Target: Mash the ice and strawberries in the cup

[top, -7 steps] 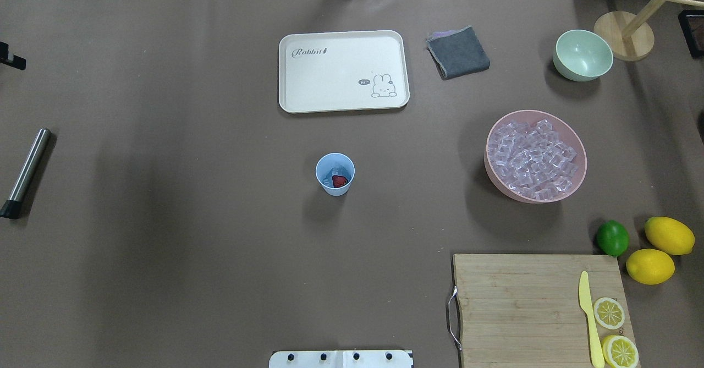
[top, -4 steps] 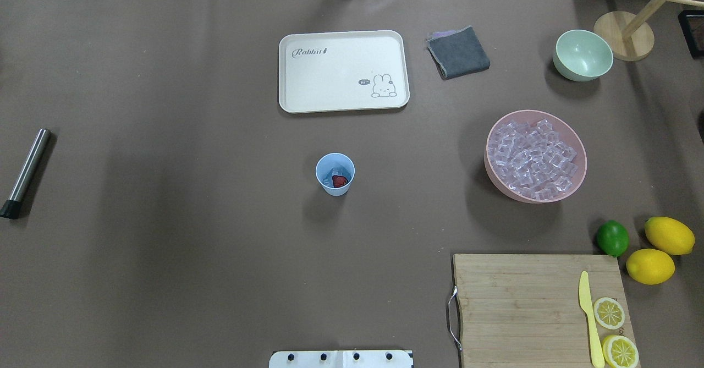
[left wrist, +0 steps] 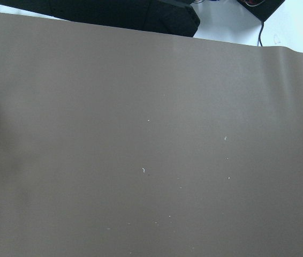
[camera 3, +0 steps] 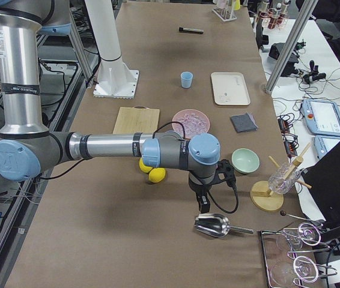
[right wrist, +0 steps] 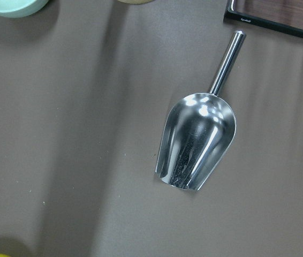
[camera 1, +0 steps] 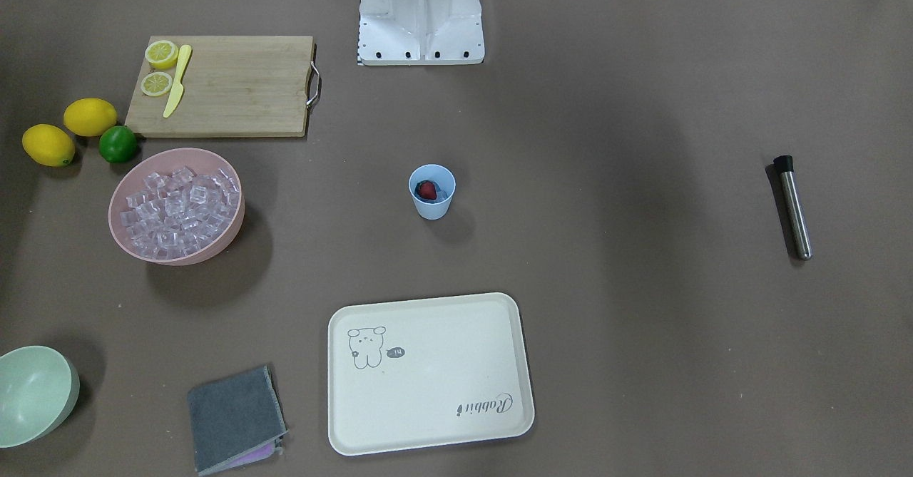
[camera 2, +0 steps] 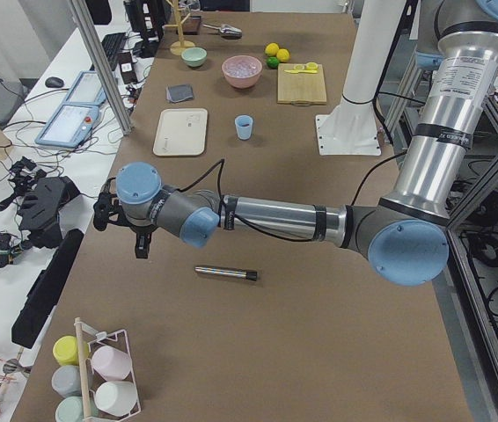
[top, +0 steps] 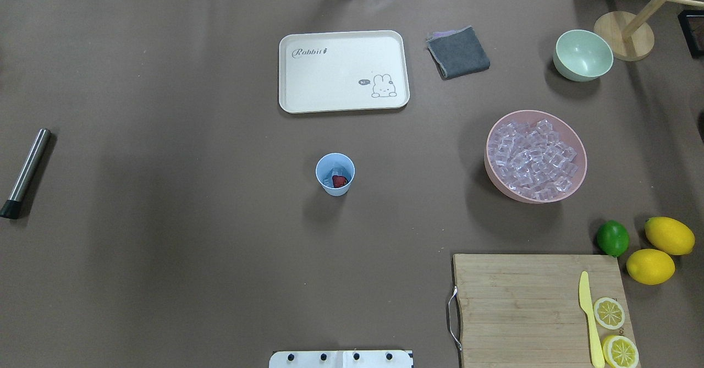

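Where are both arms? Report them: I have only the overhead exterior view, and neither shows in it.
Observer: The left arm reaches high over the left end of the table, its wrist near the steel muddler.
Operator: Now the right one.
Observer: The right arm stretches toward the table's right end, its wrist above a steel scoop that lies nearer that end than the pale-green bowl.
Operator: Tell me what is in that scoop.
Observer: Nothing; the right wrist view shows it empty, lying flat on the table.
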